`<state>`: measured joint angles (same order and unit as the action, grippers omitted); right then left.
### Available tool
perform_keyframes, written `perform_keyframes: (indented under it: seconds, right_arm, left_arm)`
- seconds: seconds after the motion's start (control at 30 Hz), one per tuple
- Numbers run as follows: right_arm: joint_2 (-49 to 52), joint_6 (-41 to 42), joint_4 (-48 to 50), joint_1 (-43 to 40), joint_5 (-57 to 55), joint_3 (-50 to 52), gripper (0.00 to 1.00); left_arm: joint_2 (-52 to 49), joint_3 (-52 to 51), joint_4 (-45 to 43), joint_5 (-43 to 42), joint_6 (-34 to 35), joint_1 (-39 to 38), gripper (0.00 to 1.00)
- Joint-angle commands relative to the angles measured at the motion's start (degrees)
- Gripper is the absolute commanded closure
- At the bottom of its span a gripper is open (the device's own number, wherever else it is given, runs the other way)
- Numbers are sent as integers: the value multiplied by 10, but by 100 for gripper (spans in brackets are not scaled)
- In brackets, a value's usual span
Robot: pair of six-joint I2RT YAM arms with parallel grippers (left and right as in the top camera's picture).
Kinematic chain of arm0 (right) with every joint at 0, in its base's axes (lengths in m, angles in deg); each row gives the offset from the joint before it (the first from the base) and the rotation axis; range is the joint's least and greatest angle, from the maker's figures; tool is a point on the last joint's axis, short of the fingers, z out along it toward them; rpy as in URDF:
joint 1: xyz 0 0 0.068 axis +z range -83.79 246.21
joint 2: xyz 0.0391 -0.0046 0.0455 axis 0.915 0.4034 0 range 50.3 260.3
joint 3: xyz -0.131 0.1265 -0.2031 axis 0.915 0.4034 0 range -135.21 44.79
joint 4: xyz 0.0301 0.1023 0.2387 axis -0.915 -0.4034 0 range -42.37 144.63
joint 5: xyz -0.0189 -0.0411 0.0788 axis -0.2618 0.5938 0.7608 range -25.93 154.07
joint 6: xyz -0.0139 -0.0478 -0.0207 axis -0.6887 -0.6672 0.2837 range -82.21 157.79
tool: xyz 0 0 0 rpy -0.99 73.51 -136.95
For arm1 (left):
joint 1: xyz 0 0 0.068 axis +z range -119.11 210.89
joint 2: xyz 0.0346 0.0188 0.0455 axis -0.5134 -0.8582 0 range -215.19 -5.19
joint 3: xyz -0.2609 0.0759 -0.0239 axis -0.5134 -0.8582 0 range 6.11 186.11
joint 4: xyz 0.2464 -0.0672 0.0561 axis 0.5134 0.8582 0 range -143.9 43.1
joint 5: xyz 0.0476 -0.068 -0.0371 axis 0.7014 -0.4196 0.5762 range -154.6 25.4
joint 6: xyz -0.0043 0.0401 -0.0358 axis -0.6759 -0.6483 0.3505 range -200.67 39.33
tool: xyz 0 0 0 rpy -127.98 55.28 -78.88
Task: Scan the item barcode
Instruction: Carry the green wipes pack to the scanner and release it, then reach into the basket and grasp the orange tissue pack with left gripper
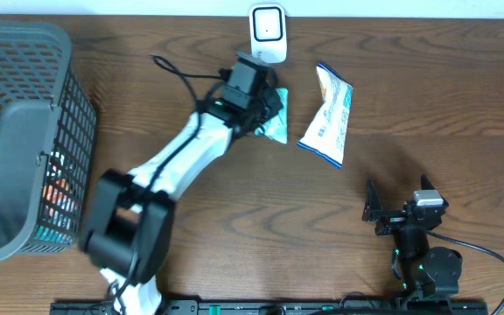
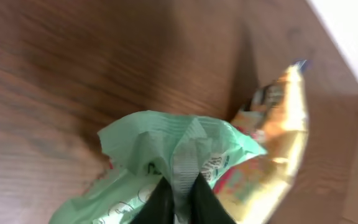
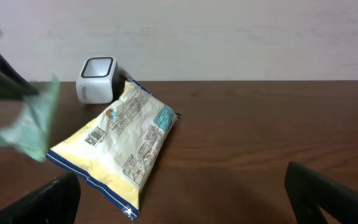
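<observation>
Left arm (image 1: 178, 157) — white links, black joints, looping black cable (image 1: 175, 73) — right arm (image 1: 423, 254) all black.

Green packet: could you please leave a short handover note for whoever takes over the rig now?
Left claw: shut on the green packet, lifted just in front of the scanner.
Right claw: open, empty, off to the right.
Yellow bag: lies flat, right of the scanner.
Done: packet picked up.
To do: show its barcode to the scanner.

Two snack packets (image 1: 276, 130) (image 1: 328, 115), one scanner (image 1: 268, 31), one basket (image 1: 70, 114)
</observation>
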<state>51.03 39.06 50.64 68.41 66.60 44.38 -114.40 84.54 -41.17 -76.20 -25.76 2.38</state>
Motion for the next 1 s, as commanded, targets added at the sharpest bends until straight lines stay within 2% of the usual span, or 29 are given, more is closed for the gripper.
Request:
perform_keyframes:
  seconds: [0.0, 0.1, 0.13, 0.4, 0.6, 0.67, 0.77, 0.97]
  right_arm:
    - [-2, 8, -2, -3, -5, 1, 1]
    - [-2, 8, -2, -3, -5, 1, 1]
    - [-2, 8, -2, -3, -5, 1, 1]
    - [-2, 8, -2, -3, -5, 1, 1]
    - [-2, 8, -2, -3, -5, 1, 1]
    - [-2, 8, -2, -3, -5, 1, 1]
    - [-2, 8, -2, -3, -5, 1, 1]
    - [-2, 8, -2, -3, -5, 1, 1]
  left_arm:
    - [-27, 1, -14, 14, 11, -8, 70]
    - [-29, 1, -15, 14, -37, -5, 42]
    - [-21, 3, -15, 14, -77, 2, 39]
    - [92, 4, -11, 14, -148, 66, 38]
    - [230, 4, 28, 15, -294, 151, 37]
    - [281, 4, 45, 29, -318, 197, 37]
    - [340, 4, 66, 49, -320, 275, 37]
    - [406, 4, 119, 53, -319, 496, 37]
